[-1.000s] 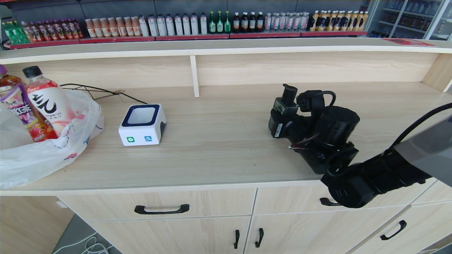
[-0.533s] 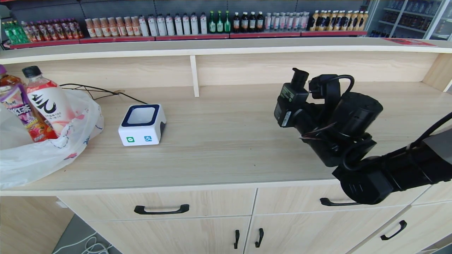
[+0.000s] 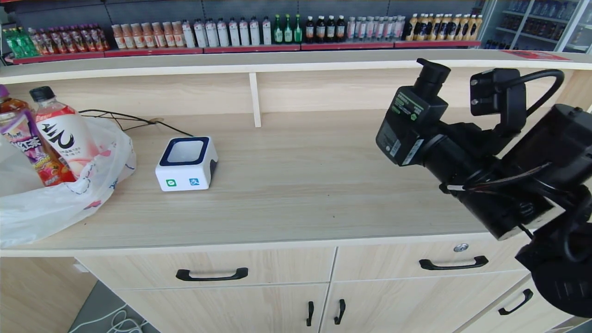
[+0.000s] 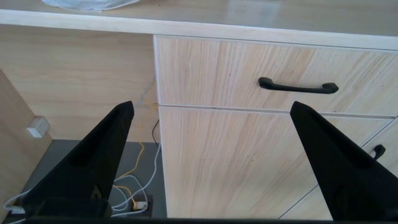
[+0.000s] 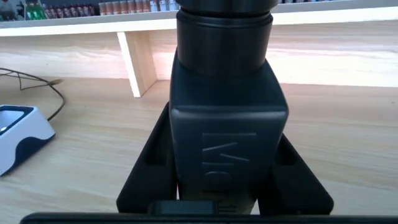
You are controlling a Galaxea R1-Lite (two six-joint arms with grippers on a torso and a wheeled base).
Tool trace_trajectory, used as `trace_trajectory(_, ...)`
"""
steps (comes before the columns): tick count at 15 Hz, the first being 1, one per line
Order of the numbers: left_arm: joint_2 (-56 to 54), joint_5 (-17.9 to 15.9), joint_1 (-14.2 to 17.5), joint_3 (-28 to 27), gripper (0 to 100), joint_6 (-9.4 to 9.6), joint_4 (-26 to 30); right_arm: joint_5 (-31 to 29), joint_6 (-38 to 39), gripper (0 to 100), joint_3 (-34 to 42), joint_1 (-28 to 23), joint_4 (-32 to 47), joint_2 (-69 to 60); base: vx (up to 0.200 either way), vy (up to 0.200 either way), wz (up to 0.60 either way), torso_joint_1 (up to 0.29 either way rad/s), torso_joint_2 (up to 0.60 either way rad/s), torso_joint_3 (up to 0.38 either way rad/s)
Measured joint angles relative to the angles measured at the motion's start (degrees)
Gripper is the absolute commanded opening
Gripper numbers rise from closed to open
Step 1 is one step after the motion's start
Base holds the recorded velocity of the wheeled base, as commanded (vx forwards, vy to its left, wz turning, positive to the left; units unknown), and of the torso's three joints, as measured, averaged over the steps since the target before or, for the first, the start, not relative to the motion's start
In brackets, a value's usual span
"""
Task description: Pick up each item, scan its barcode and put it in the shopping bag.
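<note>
Dark bottle [image 3: 409, 122] in right gripper [image 5: 224, 180], scanner [image 3: 186, 163] near bag [image 3: 55, 206] (2 bottles [image 3: 62, 134])

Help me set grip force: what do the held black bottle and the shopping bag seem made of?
The black bottle is likely matte plastic, going by raised lettering moulded into its square body. The shopping bag looks like thin glossy plastic film, translucent and crumpled.

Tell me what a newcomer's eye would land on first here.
First, the dark square bottle, held up over the right side of the counter in the right gripper. Next comes the white scanner box, left of centre on the counter. At the far left is the plastic shopping bag, with a white-and-pink drink bottle and a purple-labelled drink bottle standing in it.
</note>
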Motion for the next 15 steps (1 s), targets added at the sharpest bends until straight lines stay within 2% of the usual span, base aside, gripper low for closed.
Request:
trace_trajectory(2, 0.0, 0.0, 0.0, 0.0, 100, 0.0, 0.0, 0.7, -0.1, 0, 5.0, 0.7, 0.1, -5.4, 0.0, 0.0, 0.0, 0.0, 0.0, 0.0)
trace_trajectory(5, 0.0, 0.0, 0.0, 0.0, 100, 0.0, 0.0, 5.4, 1.2, 0, 11.3, 1.2, 0.2, -12.1, 0.0, 0.0, 0.0, 0.0, 0.0, 0.0)
trace_trajectory(8, 0.0, 0.0, 0.0, 0.0, 100, 0.0, 0.0, 8.2, 4.1, 0, 14.4, 2.1, 0.1, -14.9, 0.0, 0.0, 0.0, 0.0, 0.0, 0.0)
trace_trajectory(11, 0.0, 0.0, 0.0, 0.0, 100, 0.0, 0.0, 13.8, 8.9, 0, 16.2, 3.5, 0.0, -16.3, 0.0, 0.0, 0.0, 0.0, 0.0, 0.0)
trace_trajectory(13, 0.0, 0.0, 0.0, 0.0, 100, 0.0, 0.0, 19.6, 12.3, 0, 16.3, 4.2, 0.1, -16.9, 0.0, 0.0, 0.0, 0.0, 0.0, 0.0)
trace_trajectory(15, 0.0, 0.0, 0.0, 0.0, 100, 0.0, 0.0, 29.5, 17.4, 0, 14.7, 4.5, 0.0, -17.2, 0.0, 0.0, 0.0, 0.0, 0.0, 0.0)
